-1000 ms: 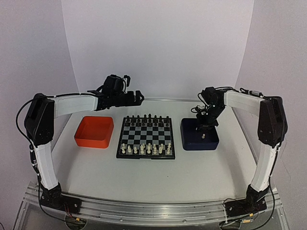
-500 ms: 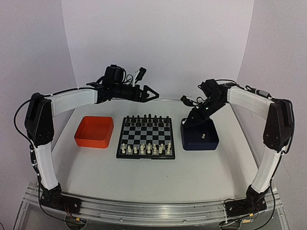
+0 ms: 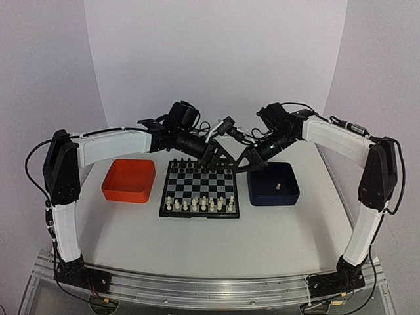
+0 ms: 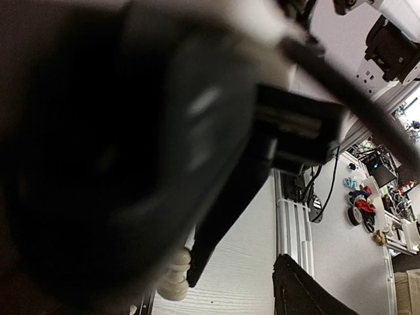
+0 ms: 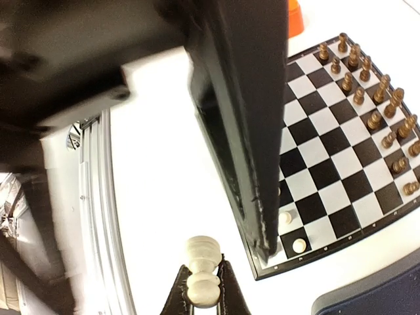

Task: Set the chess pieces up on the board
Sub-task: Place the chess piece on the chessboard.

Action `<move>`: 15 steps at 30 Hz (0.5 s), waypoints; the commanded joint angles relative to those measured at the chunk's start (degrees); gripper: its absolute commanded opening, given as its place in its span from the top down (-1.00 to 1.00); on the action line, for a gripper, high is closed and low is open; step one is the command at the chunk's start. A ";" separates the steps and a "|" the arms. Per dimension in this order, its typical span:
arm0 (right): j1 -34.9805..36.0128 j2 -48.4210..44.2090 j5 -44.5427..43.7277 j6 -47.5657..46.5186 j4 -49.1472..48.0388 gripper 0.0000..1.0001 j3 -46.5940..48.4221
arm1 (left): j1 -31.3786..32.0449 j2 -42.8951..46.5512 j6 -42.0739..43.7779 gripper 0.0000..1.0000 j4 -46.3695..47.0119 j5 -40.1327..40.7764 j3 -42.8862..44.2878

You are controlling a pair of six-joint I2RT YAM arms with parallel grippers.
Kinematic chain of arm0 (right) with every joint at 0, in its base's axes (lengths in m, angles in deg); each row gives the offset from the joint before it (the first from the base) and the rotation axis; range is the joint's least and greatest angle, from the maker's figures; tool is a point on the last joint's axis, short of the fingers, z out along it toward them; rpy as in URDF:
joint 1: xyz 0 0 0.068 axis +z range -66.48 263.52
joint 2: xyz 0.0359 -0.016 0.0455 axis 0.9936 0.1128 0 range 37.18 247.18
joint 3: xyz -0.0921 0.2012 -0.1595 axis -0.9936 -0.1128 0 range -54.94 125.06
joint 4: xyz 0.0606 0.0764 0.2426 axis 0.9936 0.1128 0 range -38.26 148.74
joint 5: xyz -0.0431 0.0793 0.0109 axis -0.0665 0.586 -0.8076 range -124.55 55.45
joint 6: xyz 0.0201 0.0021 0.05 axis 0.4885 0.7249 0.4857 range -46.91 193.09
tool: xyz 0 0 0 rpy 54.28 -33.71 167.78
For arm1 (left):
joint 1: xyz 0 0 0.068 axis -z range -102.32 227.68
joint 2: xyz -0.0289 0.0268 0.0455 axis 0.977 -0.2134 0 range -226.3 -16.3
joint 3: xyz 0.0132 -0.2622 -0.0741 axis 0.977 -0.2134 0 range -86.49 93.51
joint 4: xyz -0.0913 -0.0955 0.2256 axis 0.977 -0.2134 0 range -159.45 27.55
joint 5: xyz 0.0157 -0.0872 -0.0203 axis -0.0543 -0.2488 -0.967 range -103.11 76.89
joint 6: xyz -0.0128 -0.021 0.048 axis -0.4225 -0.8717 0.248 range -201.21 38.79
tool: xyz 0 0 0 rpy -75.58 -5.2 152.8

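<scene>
The white counter [image 3: 262, 230] is carrying everything. At the centre of the top view the board [image 3: 200, 189] is lying flat, with an orange tray [image 3: 129, 180] just to its left and a blue tray [image 3: 273, 186] just to its right. Both arms are reaching in from the sides and meeting above the board's upper right corner. There the left gripper [image 3: 222, 161] and right gripper [image 3: 244, 164] are hanging close together. The right gripper [image 5: 202, 292] is pinching a cream piece [image 5: 202, 266] by its head, fingers closed tight on it. The left wrist view is mostly being blocked by a dark blur, but the left gripper is still mostly open and closing. The cream chess pieces [image 3: 200, 203] are standing along the board's lower rows, and the black pieces [image 3: 200, 161] along its upper edge. One small piece [image 3: 278, 186] is sitting in the blue tray.
</scene>
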 commanded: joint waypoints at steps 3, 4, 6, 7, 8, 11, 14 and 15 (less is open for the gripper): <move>0.75 -4.50 2.40 -1.17 -5.83 1.00 -3.15 | -1.27 2.32 -3.97 -0.18 4.89 -2.40 -4.92; 0.75 -5.09 2.67 -1.21 -6.69 1.00 -3.92 | -1.55 2.87 -5.18 -0.16 6.94 -2.68 -6.06; 0.78 -6.37 3.29 -1.23 -8.41 1.00 -5.78 | -2.39 4.16 -8.98 -0.12 12.59 -4.92 -9.64; 0.84 -6.90 3.50 -1.11 -9.29 1.00 -6.58 | -2.84 4.80 -10.71 -0.11 16.01 -6.48 -11.44; 0.85 -7.36 3.62 -0.99 -10.10 1.00 -7.28 | -3.35 5.21 -12.23 -0.10 18.41 -8.02 -12.71; 0.95 -8.36 4.44 -1.07 -11.85 1.00 -8.67 | -4.48 5.24 -15.40 -0.07 21.28 -11.32 -13.71; 1.24 -8.86 4.97 -2.27 -12.83 1.00 -9.75 | -4.96 5.10 -17.58 -0.03 23.84 -13.89 -14.42; 1.36 -8.94 4.88 -2.69 -12.95 1.00 -10.03 | -5.14 5.15 -18.47 -0.03 25.06 -14.81 -14.85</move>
